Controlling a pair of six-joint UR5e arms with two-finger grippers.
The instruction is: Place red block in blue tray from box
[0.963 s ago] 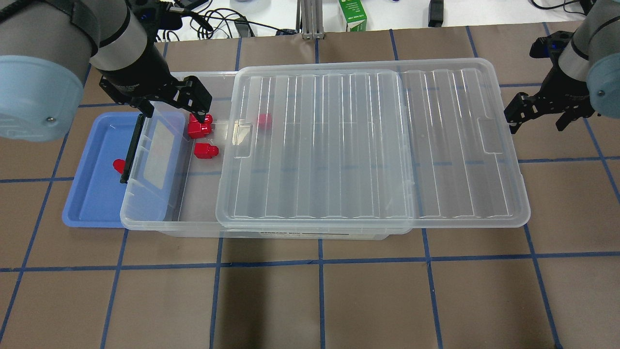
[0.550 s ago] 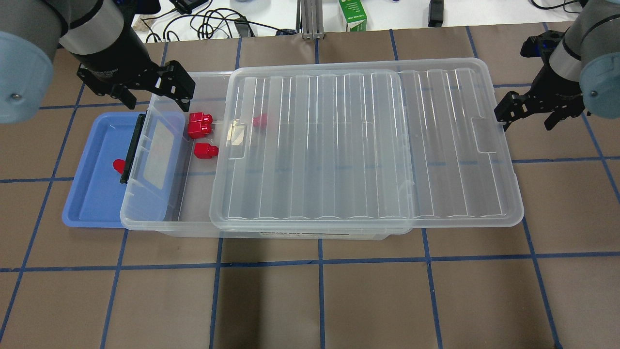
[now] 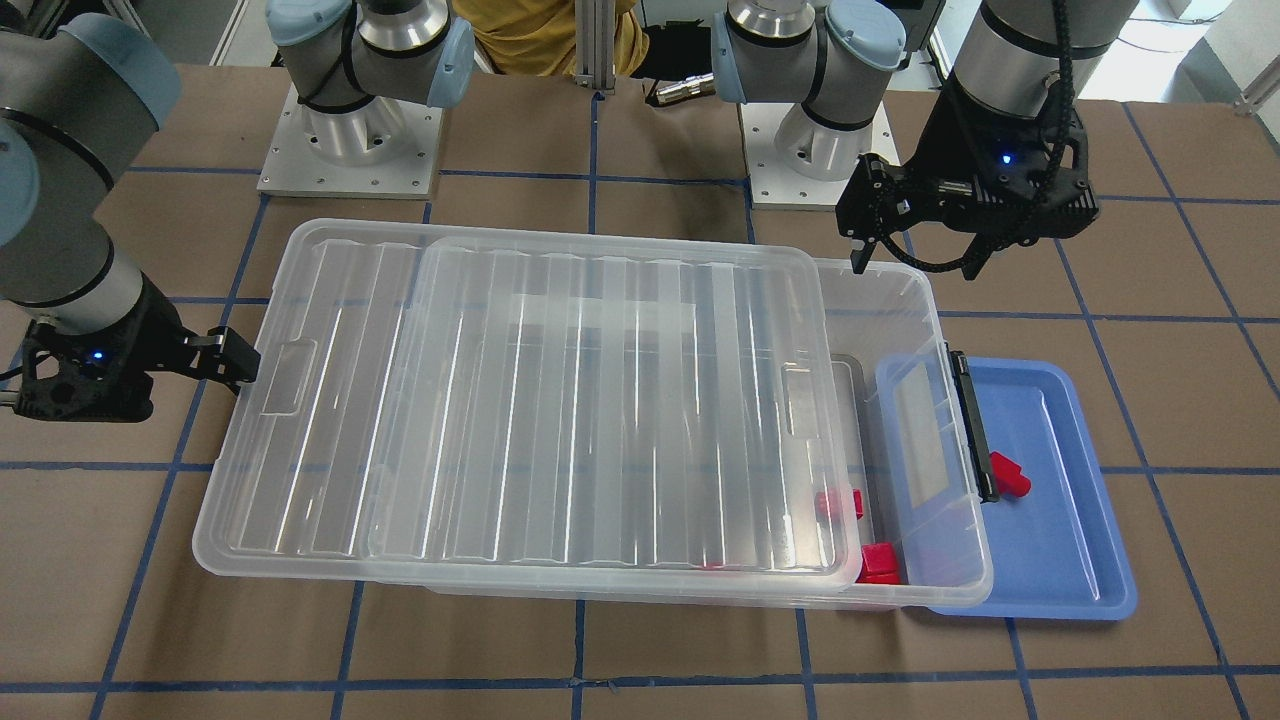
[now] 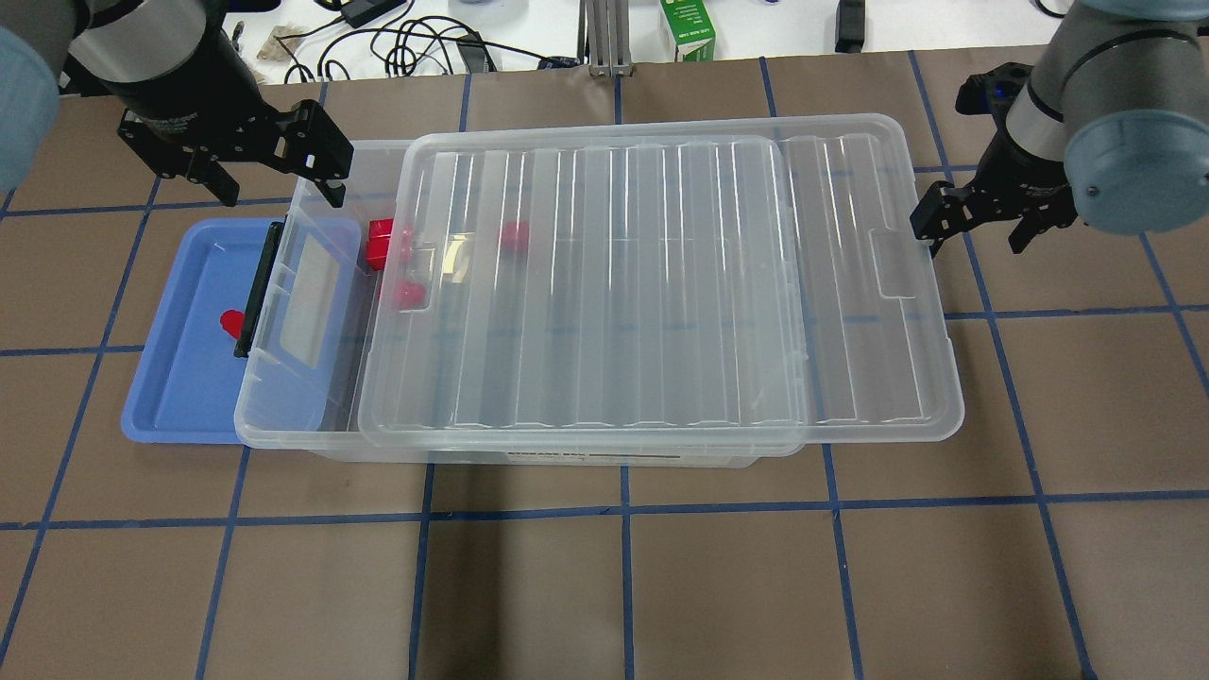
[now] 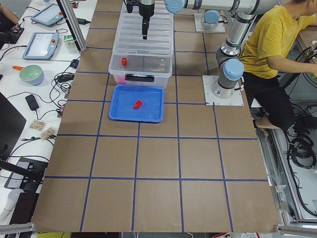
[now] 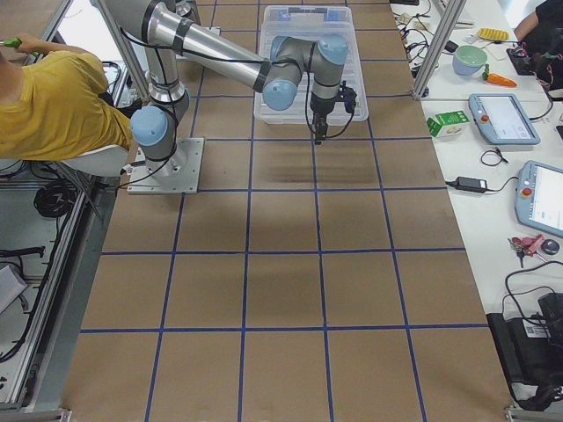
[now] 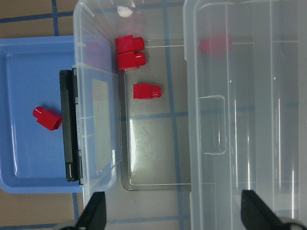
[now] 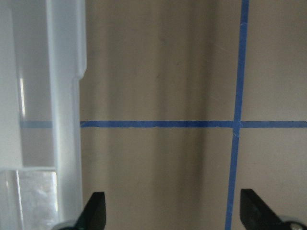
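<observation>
red block (image 4: 229, 322) sat in blue tray (image 4: 179, 387), L gripper (image 4: 274, 182) spread & empty upper left, R gripper (image 4: 978, 231) spread by lid (image 4: 661, 283)

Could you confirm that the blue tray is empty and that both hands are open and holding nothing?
Not quite: the blue tray holds one red block, as the left wrist-mounted view shows. The left hand and the right hand are indeed open and empty.

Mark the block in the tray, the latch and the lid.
Block in tray (image 7: 47, 118), left wrist view, body centre.
Latch (image 7: 68, 124), left wrist view, middle of bar.
Lid (image 4: 661, 283), overhead view, middle of ribbed top.
</observation>
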